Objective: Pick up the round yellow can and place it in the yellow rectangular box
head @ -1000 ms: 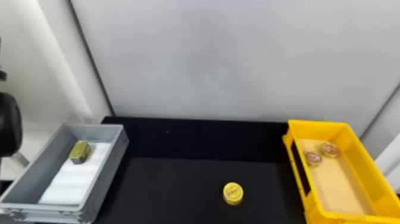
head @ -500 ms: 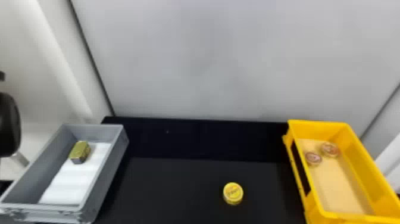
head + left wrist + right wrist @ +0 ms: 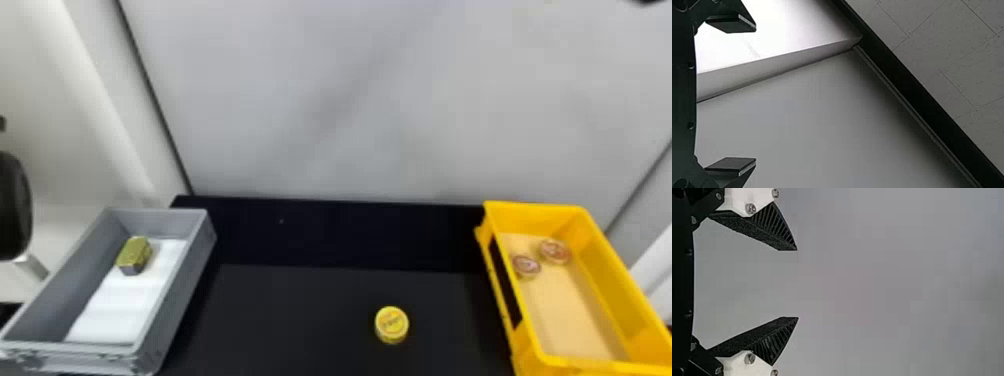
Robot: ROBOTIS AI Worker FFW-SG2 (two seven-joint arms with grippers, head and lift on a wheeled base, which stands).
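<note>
Black bench (image 3: 300, 310) bears the yellow rectangular box (image 3: 607, 280). Left end effector (image 3: 755, 94) and right end effector (image 3: 797, 284) are spread, empty. Left of the box sits the round yellow can (image 3: 392, 325), probably light, rigid, slick: pinch its sides.

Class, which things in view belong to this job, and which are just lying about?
For the job:
round yellow can, on the black surface
yellow rectangular box

Lying about:
grey box
gold block inside it, on white liner
round tin and another in the yellow box
</note>
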